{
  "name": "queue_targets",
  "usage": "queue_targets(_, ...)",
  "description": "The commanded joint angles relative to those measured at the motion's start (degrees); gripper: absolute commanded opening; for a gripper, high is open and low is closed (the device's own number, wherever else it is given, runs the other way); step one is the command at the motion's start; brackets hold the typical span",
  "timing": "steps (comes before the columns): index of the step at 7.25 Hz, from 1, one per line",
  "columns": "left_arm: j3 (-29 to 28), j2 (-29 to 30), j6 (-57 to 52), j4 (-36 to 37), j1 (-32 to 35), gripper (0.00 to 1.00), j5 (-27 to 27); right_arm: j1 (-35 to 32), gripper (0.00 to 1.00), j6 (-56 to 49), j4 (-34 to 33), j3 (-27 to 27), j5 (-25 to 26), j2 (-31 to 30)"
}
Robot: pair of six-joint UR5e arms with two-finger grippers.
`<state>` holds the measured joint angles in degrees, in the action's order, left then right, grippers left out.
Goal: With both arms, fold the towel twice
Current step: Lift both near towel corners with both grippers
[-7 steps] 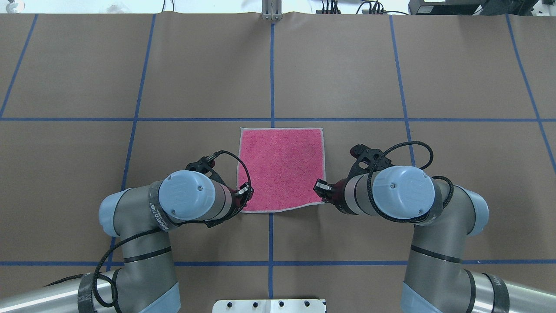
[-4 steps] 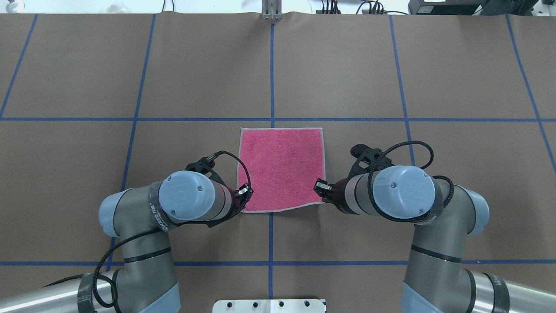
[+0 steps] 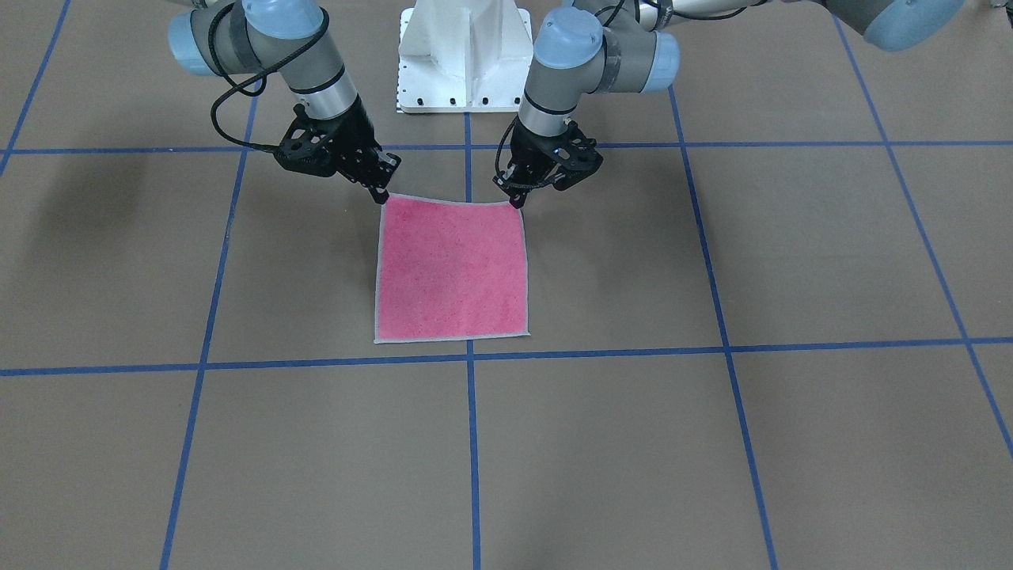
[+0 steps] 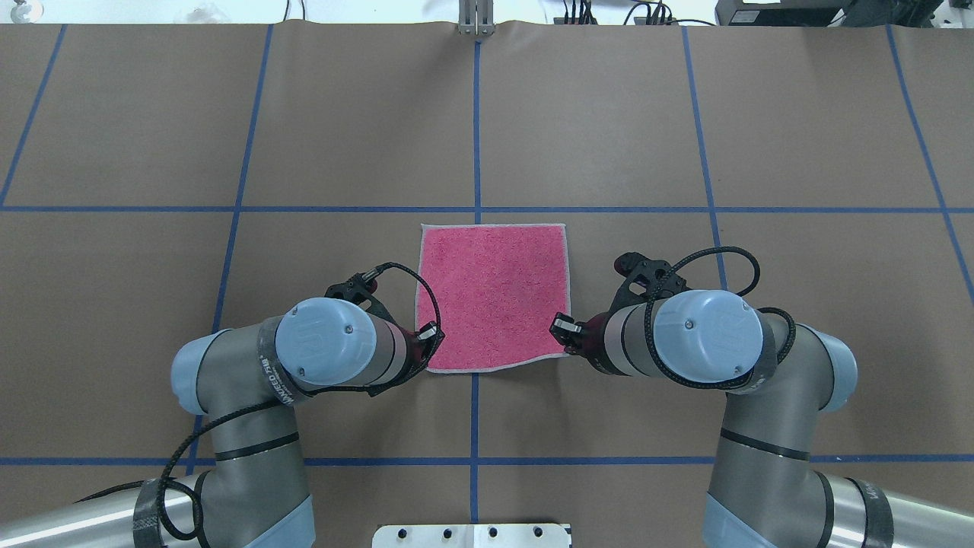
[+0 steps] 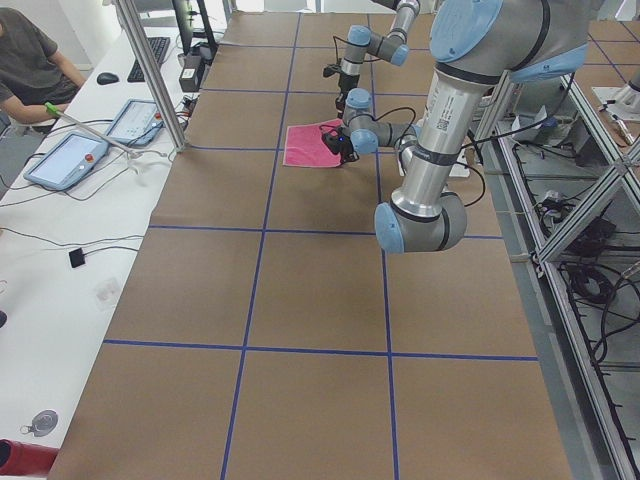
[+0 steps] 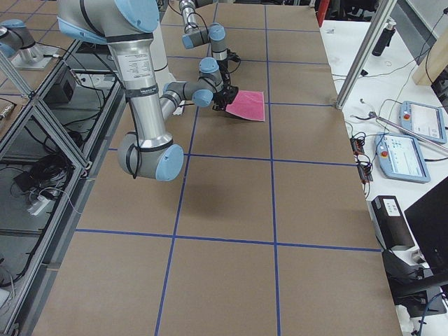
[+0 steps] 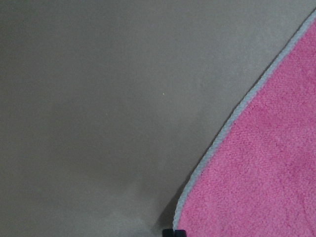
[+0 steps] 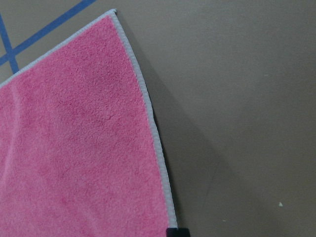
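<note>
While the front-facing camera shows the towel [image 3: 451, 269] pink face up on the table [image 3: 712, 443], the left gripper [image 3: 517, 198] and right gripper [image 3: 381, 190] each pinch a near corner. Overhead, both grippers flank its near edge. Wrist views show the hem [image 8: 148, 113] raised over shadow.

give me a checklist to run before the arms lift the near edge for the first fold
1. Left gripper shut on a near corner of the towel: ok.
2. Right gripper shut on the other near corner: ok.
3. Towel flat, unfolded, pink face up: ok.
4. Far edge parallel to the blue tape line: ok.
5. Grip deep enough not to slip: cannot tell.
</note>
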<state>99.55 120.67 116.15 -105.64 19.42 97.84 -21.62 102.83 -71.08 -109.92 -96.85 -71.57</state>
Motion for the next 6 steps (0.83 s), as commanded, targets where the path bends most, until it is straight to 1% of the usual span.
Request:
queue_targets(1,2.74,-0.17,0.22,0.43,0.01,0.0,0.07,0.0,0.0,0.0,0.16,-0.2,0.0,-0.15)
queue_targets(3,6.08,-0.87,0.74,0.78,0.01,0.0,0.07,1.14,0.0,0.44,0.16,-2.82,-0.26,-1.29)
queue_targets(4,6.62,-0.88,2.23,0.78,-0.08,0.0,0.07,1.32,0.0,0.53,0.07,-3.89,-1.83,-1.29)
queue_targets(5,7.23,-0.88,2.85,0.78,-0.08,0.0,0.16,1.23,0.0,0.44,0.16,-4.24,-2.37,-1.73)
queue_targets(6,7.15,-0.79,2.94,0.78,-0.08,0.0,0.16,1.23,0.0,0.44,0.07,-4.07,-2.72,-0.86)
